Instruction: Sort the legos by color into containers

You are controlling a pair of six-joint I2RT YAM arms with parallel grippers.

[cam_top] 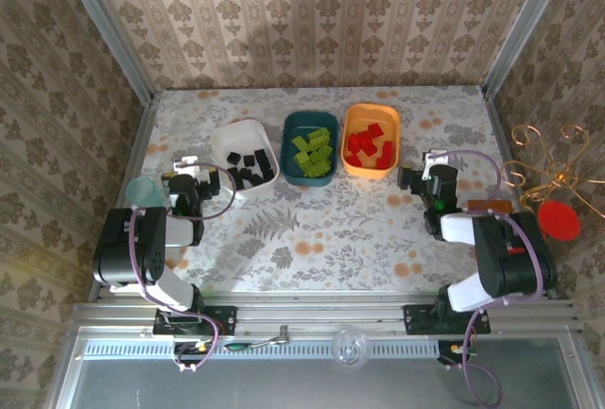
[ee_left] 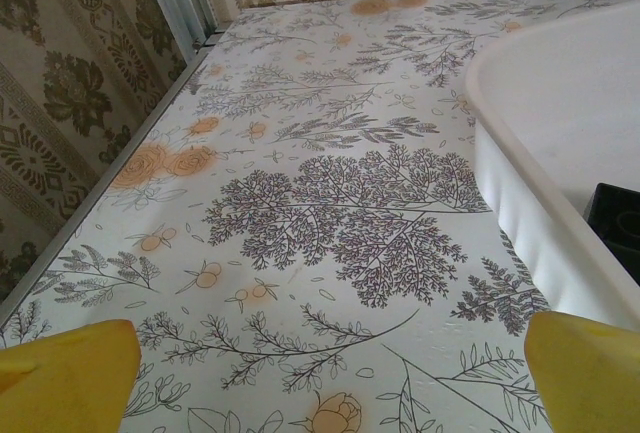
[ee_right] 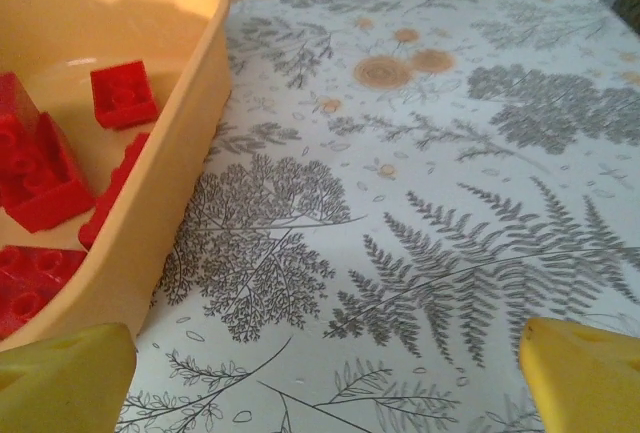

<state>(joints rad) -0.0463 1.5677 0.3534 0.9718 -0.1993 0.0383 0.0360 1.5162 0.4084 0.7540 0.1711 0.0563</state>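
Three trays stand in a row at the back of the table. The white tray (cam_top: pixel 238 138) holds black legos (cam_top: pixel 250 167), the dark teal tray (cam_top: pixel 295 127) holds lime-green legos (cam_top: pixel 313 150), and the orange tray (cam_top: pixel 390 122) holds red legos (cam_top: pixel 369 144). My left gripper (cam_top: pixel 189 171) hovers just left of the white tray (ee_left: pixel 540 203), and is open over bare cloth. My right gripper (cam_top: pixel 416 171) sits right of the orange tray (ee_right: pixel 190 153), also open and holding nothing. Red legos (ee_right: pixel 122 93) lie inside that tray.
A small pale-teal cup (cam_top: pixel 142 190) stands at the left edge by the left arm. A red disc on a wire stand (cam_top: pixel 558 220) sits by the right wall. Metal frame posts and patterned walls enclose the floral tablecloth (cam_top: pixel 312 230).
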